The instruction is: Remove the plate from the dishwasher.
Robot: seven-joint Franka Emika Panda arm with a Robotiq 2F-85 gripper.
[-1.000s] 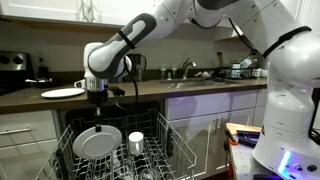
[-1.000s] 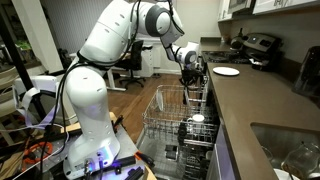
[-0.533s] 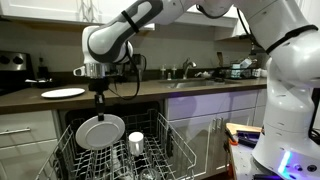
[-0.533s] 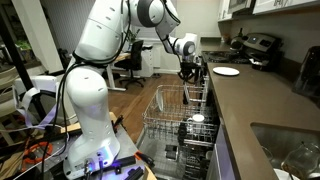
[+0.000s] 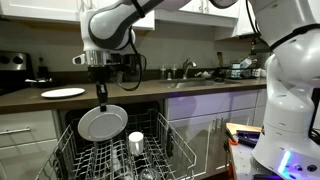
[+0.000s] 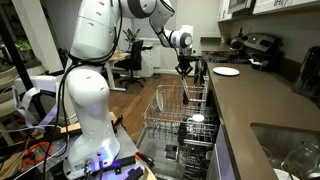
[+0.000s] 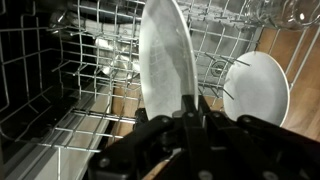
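The greyish-white plate (image 5: 102,123) hangs upright from my gripper (image 5: 100,103), which is shut on its top rim. It is lifted above the white wire rack (image 5: 80,152) of the open dishwasher (image 5: 170,148). In the wrist view the plate (image 7: 165,55) runs edge-on up from my gripper's fingers (image 7: 192,103), with the rack (image 7: 70,90) below. In an exterior view my gripper (image 6: 186,88) holds the plate edge-on (image 6: 187,97) over the pulled-out rack (image 6: 170,115).
A white cup (image 5: 136,140) stands in the rack beside the plate. A flat, brighter white plate (image 5: 62,92) lies on the dark counter (image 5: 30,98). White cabinets (image 5: 215,120) flank the dishwasher. The sink (image 5: 190,80) is behind.
My gripper has risen steadily with the plate in it. The plate has come up out of the rack tines and now hangs higher above the rack.
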